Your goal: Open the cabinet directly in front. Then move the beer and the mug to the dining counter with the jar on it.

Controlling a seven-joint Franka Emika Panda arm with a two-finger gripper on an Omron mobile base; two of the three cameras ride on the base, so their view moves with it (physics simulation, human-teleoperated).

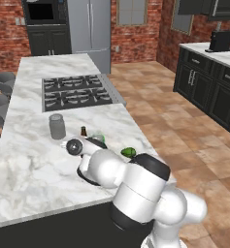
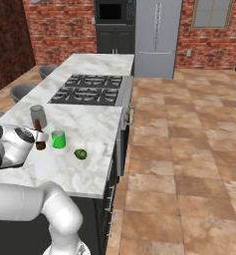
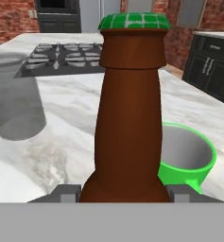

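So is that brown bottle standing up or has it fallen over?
Upright. The beer stands on the dining counter, neck and green cap pointing up, beside the mug.

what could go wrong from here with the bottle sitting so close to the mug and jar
The gripper has a finger on each side of the beer bottle, which stands upright on the dining counter. If the hand pulls away crooked, it could tip the tall, narrow bottle. The green mug stands right beside it and could get knocked. The jar sits just behind, so a wide swing might hit it too.
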